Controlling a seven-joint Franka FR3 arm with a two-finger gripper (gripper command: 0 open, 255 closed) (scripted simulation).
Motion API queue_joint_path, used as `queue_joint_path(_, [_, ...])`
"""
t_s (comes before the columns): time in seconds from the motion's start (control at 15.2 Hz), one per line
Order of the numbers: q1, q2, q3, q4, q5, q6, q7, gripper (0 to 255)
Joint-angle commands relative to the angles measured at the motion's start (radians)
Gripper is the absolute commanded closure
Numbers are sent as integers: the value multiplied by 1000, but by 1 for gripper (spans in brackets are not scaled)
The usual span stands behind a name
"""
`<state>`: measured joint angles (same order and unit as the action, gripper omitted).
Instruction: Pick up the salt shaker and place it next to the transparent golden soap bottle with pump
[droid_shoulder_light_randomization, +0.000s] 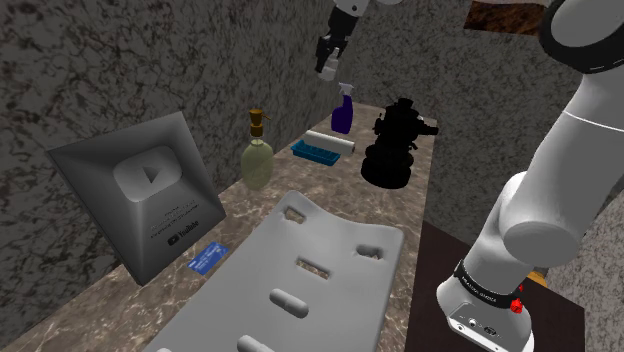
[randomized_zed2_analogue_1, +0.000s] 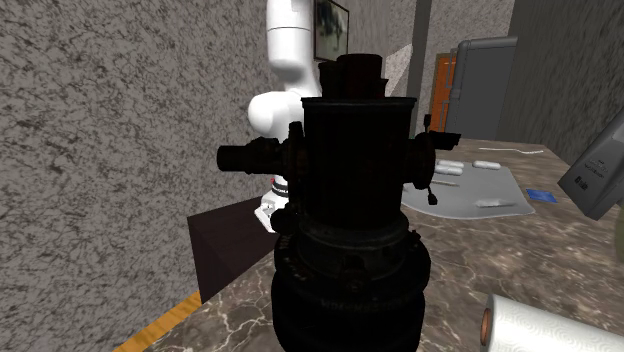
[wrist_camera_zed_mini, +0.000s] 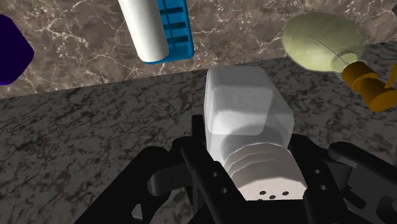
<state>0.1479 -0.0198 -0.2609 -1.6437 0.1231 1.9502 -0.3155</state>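
My black gripper (droid_shoulder_light_randomization: 329, 58) hangs high above the far end of the marble counter, shut on the white salt shaker (droid_shoulder_light_randomization: 330, 70). In the wrist view the shaker (wrist_camera_zed_mini: 247, 105) is clasped between the fingers of the gripper (wrist_camera_zed_mini: 249, 167), its holed cap toward the camera and its square body pointing away. The soap bottle (droid_shoulder_light_randomization: 257, 158) has a pale golden see-through body and a golden pump. It stands by the stone wall, well below the gripper and toward the shoulder view's left. The wrist view shows the bottle (wrist_camera_zed_mini: 321, 39) lying off to one side of the shaker.
Below the gripper stand a purple spray bottle (droid_shoulder_light_randomization: 343, 110), a white paper roll (droid_shoulder_light_randomization: 332, 143), a blue tray (droid_shoulder_light_randomization: 314, 153) and a tall black machine (droid_shoulder_light_randomization: 395, 145). A grey plaque (droid_shoulder_light_randomization: 140, 190) leans on the wall. A grey moulded tray (droid_shoulder_light_randomization: 310, 270) covers the near counter, a blue card (droid_shoulder_light_randomization: 207, 258) beside it.
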Motion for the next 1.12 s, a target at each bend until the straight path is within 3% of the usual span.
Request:
queue_joint_path(0.0, [9,71,9,83,12,-11,20,255])
queue_joint_path(0.33, [18,257,26,324,40,-67,63,255])
queue_joint_path(1.06, [29,224,30,130,37,95,50,255])
